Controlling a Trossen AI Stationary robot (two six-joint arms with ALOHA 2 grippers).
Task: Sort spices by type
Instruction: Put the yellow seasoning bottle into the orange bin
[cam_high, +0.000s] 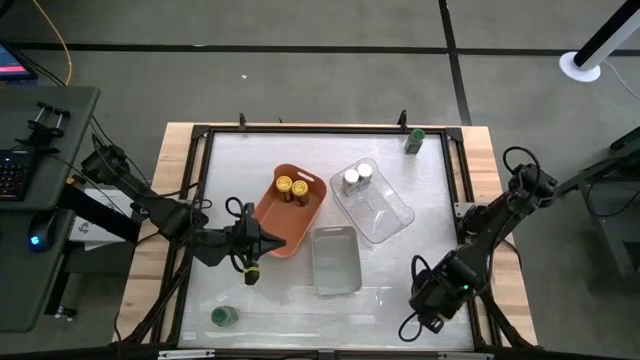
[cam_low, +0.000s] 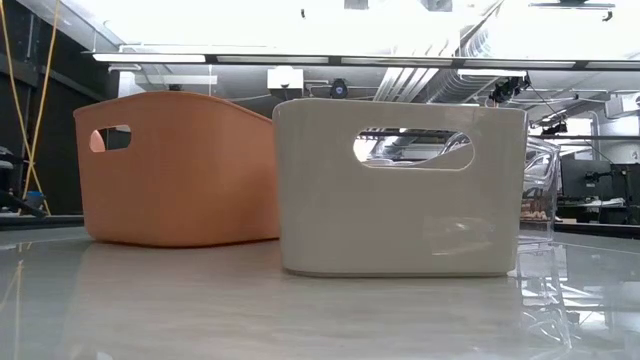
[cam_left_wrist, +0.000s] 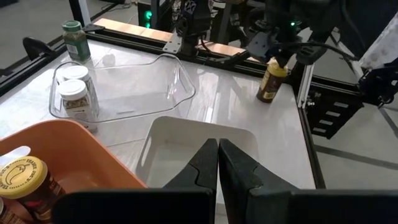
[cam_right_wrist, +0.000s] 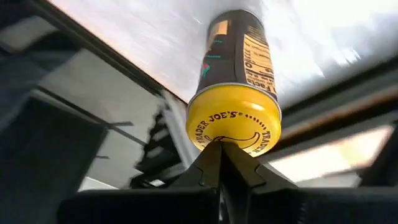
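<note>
The grey tray stood near the middle of the table and serves here as the landmark. Touching its far-left corner sat the orange tray, which held two yellow-lidded spice jars side by side at its far end. Off the grey tray's far-right corner lay the clear tray, with two silver-lidded jars standing together at its far end. A green-lidded jar stood upright at the table's far right corner, well apart from the grey tray. Another green-lidded jar stood near the front edge, to the front-left of the grey tray.

The left gripper hovered just left of the grey tray, beside the orange tray's near end, with its fingers pressed together and holding nothing. In its wrist view the grey tray's bare inside showed just past the fingertips.

The right gripper hung to the front-right of the grey tray, near the table's right edge. Its fingers were closed to a point that touched the lid of a yellow-lidded jar; the fingers did not wrap around the jar. From the left wrist view that same jar stood upright on the table under the right gripper, close to the frame rail.

In the low view, the grey tray stood in front, the orange tray behind it and to one side.
</note>
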